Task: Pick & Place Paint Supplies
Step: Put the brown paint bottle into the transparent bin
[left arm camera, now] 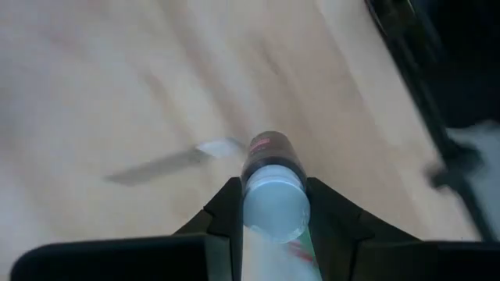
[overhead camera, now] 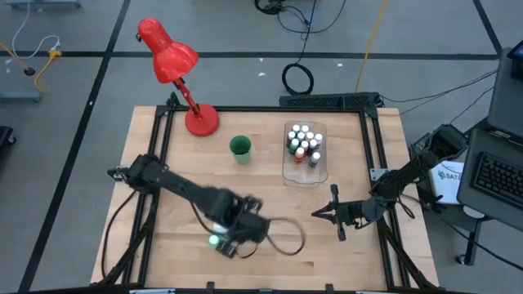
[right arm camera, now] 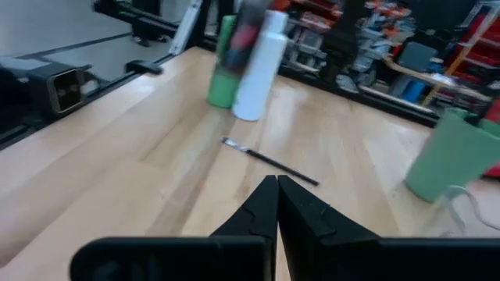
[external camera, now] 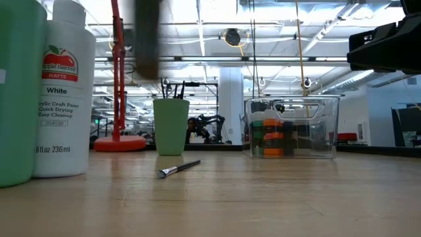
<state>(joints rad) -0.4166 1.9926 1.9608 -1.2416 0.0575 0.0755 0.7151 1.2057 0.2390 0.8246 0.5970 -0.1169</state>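
Left gripper (left arm camera: 269,204) high over the near-left part of the wooden table (overhead camera: 270,196), fingers clamped on a tiny white-capped paint bottle (left arm camera: 272,183); the cap points back at the wrist, so the bottle is gripped across its body, presumably for carrying to the tray

Right gripper (right arm camera: 276,204) hangs over the near-right of the table, fingers pressed together, nothing between them; looks to be waiting

Clear plastic tray (overhead camera: 306,170) at right-centre already holds a cluster of small white-capped bottles (overhead camera: 303,143), with bare floor at its near end. Green cup (overhead camera: 240,148) stands left of it with brushes inside. Red desk lamp (overhead camera: 178,69) at far left

Still out: one thin dark-handled brush (external camera: 178,169) lying flat mid-table, tall white bottle (external camera: 64,92) and tall green bottle (external camera: 20,92) upright side by side at the near edge

Open board between left gripper and tray; the cup is the nearest obstacle, judged clearable
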